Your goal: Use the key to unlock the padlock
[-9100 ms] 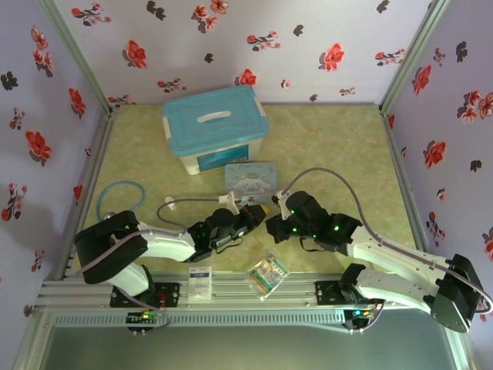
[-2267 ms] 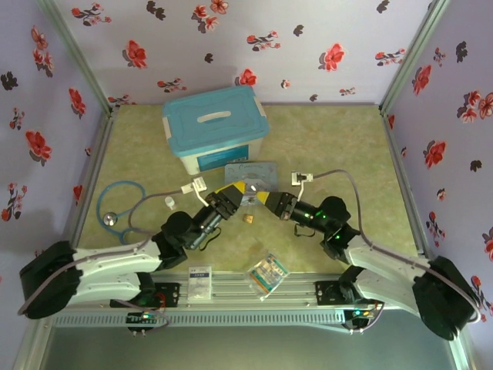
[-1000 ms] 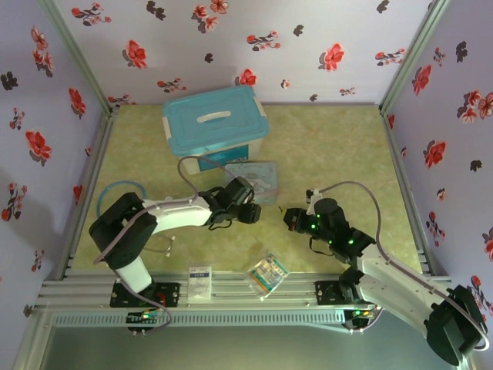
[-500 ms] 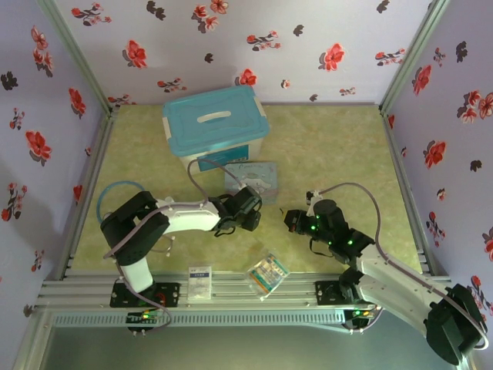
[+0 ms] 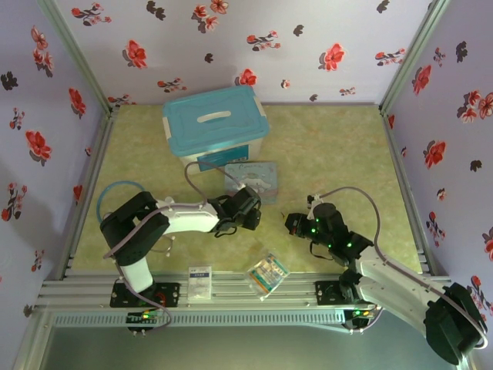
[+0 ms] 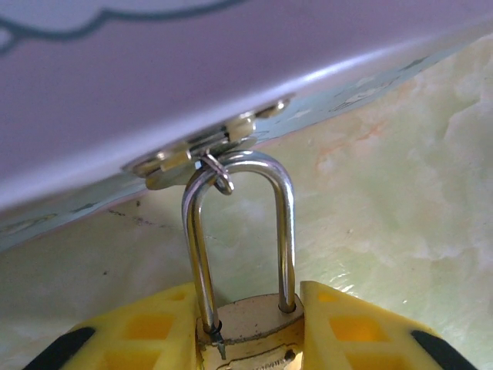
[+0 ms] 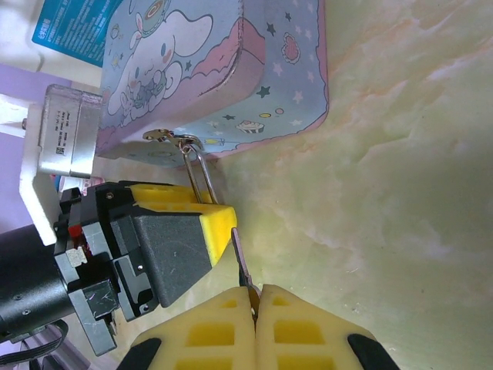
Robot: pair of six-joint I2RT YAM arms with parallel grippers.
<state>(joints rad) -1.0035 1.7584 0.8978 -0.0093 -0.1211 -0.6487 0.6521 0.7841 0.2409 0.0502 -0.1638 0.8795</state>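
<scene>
The padlock (image 6: 250,335), a small brass body on a silvery shackle (image 6: 285,231), hung from the hasp (image 6: 200,150) of a cartoon tin (image 7: 231,85) near the middle of the worktop (image 7: 400,193). Its shackle was threaded through the hasp ring and its body lay low beside the tin's edge. The left hand (image 5: 246,208) was clenched on that body, one yellow finger (image 6: 139,331) pressed to each side. Just beside it the key (image 7: 240,262), a thin grey sliver, stood out from the tightly closed fingers of the right hand (image 7: 256,293), its tip close to the left hand's yellow pad.

The keyway could not be seen in any view. The step in hand looked to be lining the key up for insertion. Doing it well would likely mean a firm, quiet left grip that presents the lock's base toward the key. The shackle tied the lock to the tin, so a hard pull could drag the tin along. The right hand would need a slow, straight approach with the blade square to the slot, since so slim a key could twist or slide between the pads.
</scene>
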